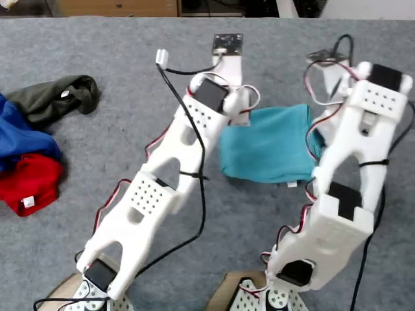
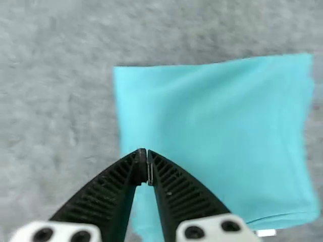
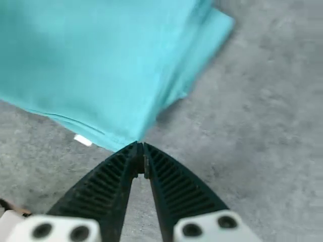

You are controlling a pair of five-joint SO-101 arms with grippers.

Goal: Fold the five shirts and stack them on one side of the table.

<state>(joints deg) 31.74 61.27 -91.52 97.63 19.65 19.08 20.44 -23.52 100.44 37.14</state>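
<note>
**Teal shirt folded between two arms, three more heaped at the side**

The grey, felt-like surface [image 1: 78, 162] carries everything we see. Across it stretch the two white arms: the left arm [image 1: 162, 188] slants up to one side edge of the folded cloth, and the right arm [image 1: 343, 194] stands at the opposite side edge.

Between them lies the teal shirt [image 1: 269, 146], folded into a flat rectangle near the middle of the surface. From the left wrist we see it [image 2: 217, 131] as a smooth panel with straight edges. From the right wrist we see its [image 3: 91, 60] layered edges and one corner sticking out past the rest.

Well apart from it, at the far side of the surface beyond the left arm, three unfolded shirts are bunched together: a blue shirt [image 1: 19, 139], a red shirt [image 1: 32, 181] touching it, and a dark green shirt [image 1: 55, 97] on the blue one's other side.

The left claw [image 2: 143, 169] has its tips pressed together over the teal shirt, just inside one edge. The right claw [image 3: 140, 161] also has its tips together, right at the shirt's hem. The left one pinches no cloth; we cannot tell whether the right one does.

A small white tag [image 3: 82, 140] peeks from the teal hem, and another tag [image 1: 27, 202] shows on the red shirt.
</note>
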